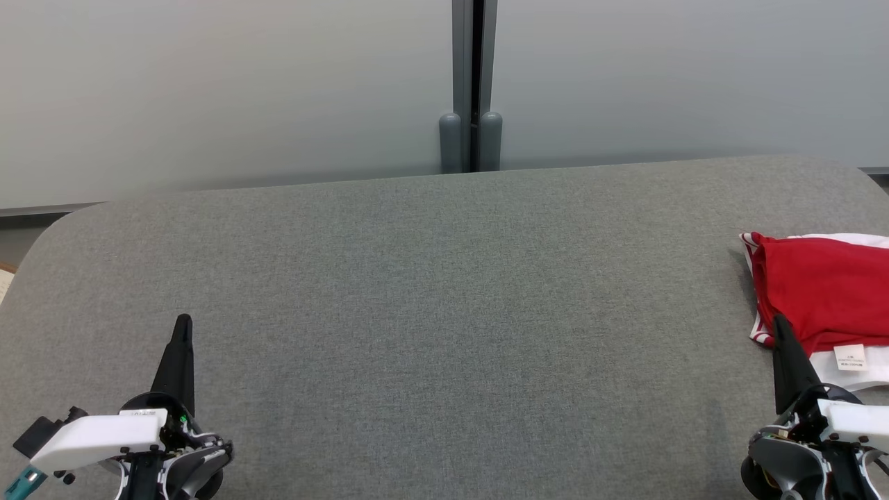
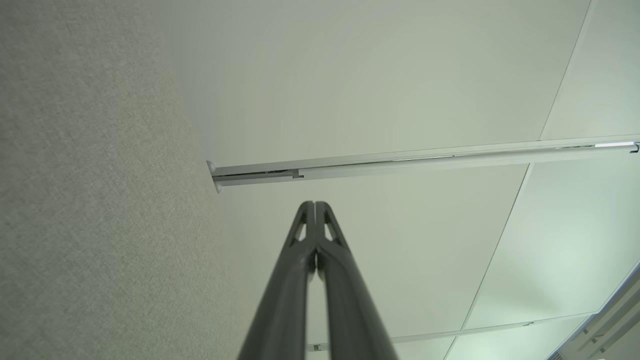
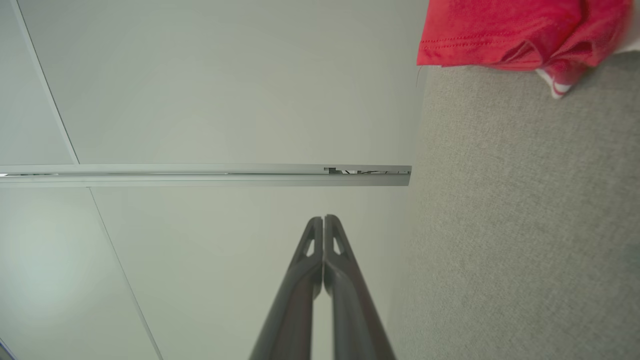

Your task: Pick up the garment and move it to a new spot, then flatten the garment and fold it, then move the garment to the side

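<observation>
The garment (image 1: 823,295) is red with white trim and a white label, lying folded at the far right edge of the grey table (image 1: 444,292). In the right wrist view the garment (image 3: 520,32) shows at the top right corner. My right gripper (image 1: 779,321) is shut and empty at the lower right, its tip just in front of the garment's near left corner; whether it touches the cloth I cannot tell. At the lower left my left gripper (image 1: 183,321) is shut with nothing in it, far from the garment. Both pairs of fingers meet at their tips in the left wrist view (image 2: 314,204) and right wrist view (image 3: 323,218).
Pale wall panels with a grey vertical post (image 1: 472,83) stand behind the table's far edge. The table's rounded left corner (image 1: 48,236) drops off at the left.
</observation>
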Tool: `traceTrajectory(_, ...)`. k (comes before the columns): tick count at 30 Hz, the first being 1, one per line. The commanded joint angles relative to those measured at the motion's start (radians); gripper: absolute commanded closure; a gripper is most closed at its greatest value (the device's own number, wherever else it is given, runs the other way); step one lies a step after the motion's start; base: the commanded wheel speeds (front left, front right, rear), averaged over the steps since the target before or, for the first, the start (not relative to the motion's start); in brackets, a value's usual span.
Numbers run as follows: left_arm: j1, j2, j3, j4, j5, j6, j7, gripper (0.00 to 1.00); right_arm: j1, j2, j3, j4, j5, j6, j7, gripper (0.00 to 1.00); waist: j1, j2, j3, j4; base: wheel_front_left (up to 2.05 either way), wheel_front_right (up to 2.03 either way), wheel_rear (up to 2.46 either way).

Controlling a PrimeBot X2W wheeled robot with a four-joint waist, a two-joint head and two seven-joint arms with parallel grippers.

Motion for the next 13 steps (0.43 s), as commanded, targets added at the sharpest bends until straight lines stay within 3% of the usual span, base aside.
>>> traceTrajectory(1, -0.011, 0.005, 0.005, 0.001, -0.001, -0.003, 0.003, 1.00, -0.008, -0.003, -0.004, 0.000, 0.001, 0.000, 0.004, 1.00, -0.0001, 0.0000, 0.000, 0.000, 0.00, 0.00, 0.00)
traceTrajectory(13, -0.011, 0.003, 0.007, 0.001, 0.002, -0.003, 0.005, 1.00, -0.008, -0.001, -0.006, 0.001, -0.002, 0.000, 0.006, 1.00, -0.0001, 0.0000, 0.000, 0.000, 0.00, 0.00, 0.00)
